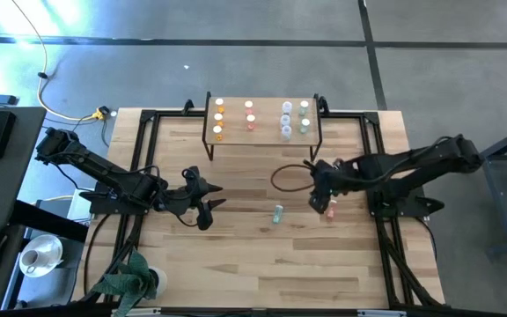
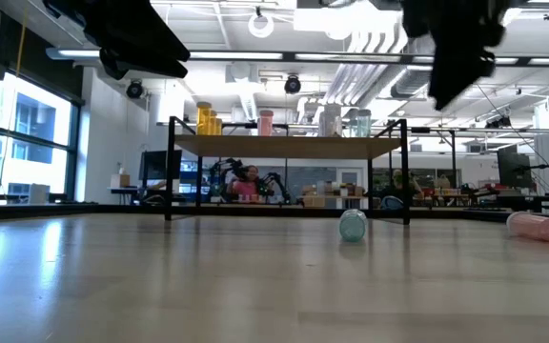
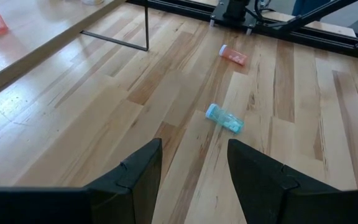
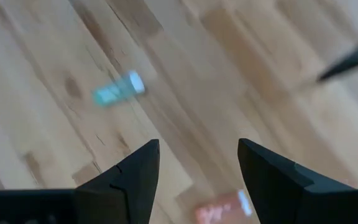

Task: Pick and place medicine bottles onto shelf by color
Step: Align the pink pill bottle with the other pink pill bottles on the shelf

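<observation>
Seen from above, the shelf [image 1: 262, 123] stands at the twelve o'clock edge of the wooden surface [image 1: 236, 255], carrying upright medicine bottles in columns: orange ones [image 1: 218, 119] at its nine o'clock end, pink-red ones [image 1: 250, 115] next, then pale blue-white ones [image 1: 286, 121], and teal green ones [image 1: 304, 116] at its three o'clock end. Two bottles lie on their sides on the surface, clear of the shelf: a teal bottle [image 1: 277, 213] near the middle, and a pink-red bottle [image 1: 331, 210] at its three o'clock, near but apart from it. The right claw [image 1: 318, 195] hangs over the surface just beside the pink-red bottle, at that bottle's ten o'clock; its own wrist camera shows its two dark fingers [image 4: 129, 180] spread apart with nothing between them, the pink-red bottle [image 4: 219, 212] lying below the gap and the teal bottle [image 4: 118, 89] farther off. The left claw [image 1: 208, 202] sits at the nine o'clock side of the teal bottle, well apart from it, with its fingers [image 3: 132, 177] also parted and empty; from its wrist camera both fallen bottles show ahead, the teal one [image 3: 225, 118] nearer and the pink-red one [image 3: 233, 55] beyond. A thin dark cable loop [image 1: 287, 177] hangs above the surface from the right claw. From table height the teal bottle [image 2: 353, 225] and the pink-red bottle [image 2: 537, 227] both rest on the surface in front of the shelf [image 2: 289, 145].
</observation>
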Controlling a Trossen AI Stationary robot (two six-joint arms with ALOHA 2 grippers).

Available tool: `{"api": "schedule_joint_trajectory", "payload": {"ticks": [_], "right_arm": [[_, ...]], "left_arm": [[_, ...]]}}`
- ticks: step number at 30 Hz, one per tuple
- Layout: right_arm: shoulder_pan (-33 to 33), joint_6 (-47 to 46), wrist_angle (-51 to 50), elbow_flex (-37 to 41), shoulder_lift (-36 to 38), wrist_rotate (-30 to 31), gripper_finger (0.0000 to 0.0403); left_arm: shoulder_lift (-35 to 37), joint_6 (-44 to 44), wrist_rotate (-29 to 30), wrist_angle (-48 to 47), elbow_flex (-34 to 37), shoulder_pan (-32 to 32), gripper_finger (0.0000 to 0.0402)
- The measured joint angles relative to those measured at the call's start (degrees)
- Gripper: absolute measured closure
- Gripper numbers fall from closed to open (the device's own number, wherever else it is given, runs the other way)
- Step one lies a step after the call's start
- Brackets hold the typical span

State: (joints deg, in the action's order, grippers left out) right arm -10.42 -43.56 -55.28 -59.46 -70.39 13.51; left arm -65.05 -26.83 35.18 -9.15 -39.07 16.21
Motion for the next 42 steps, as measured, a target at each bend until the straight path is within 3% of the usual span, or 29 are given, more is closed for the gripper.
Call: {"api": "schedule_joint_trajectory", "payload": {"ticks": [11, 20, 32, 42], "right_arm": [[-7.5, -24.2, 2.1, 13.0, 0.0, -2.8, 0.0194], [-10.9, -35.6, 7.1, 19.9, 0.0, -4.5, 0.0194], [-12.3, -41.5, 7.8, 21.0, -0.3, -2.1, 0.0194], [-12.3, -43.0, 8.9, 21.0, -6.5, -2.9, 0.0194]], "left_arm": [[0.0, 0.0, 0.0, 0.0, 0.0, 0.0, 0.0229], [0.0, 0.0, 0.0, 0.0, 0.0, 0.0, 0.0229], [0.0, 0.0, 0.0, 0.0, 0.0, 0.0, 0.0229], [0.0, 0.0, 0.0, 0.0, 0.0, 0.0, 0.0229]]}}
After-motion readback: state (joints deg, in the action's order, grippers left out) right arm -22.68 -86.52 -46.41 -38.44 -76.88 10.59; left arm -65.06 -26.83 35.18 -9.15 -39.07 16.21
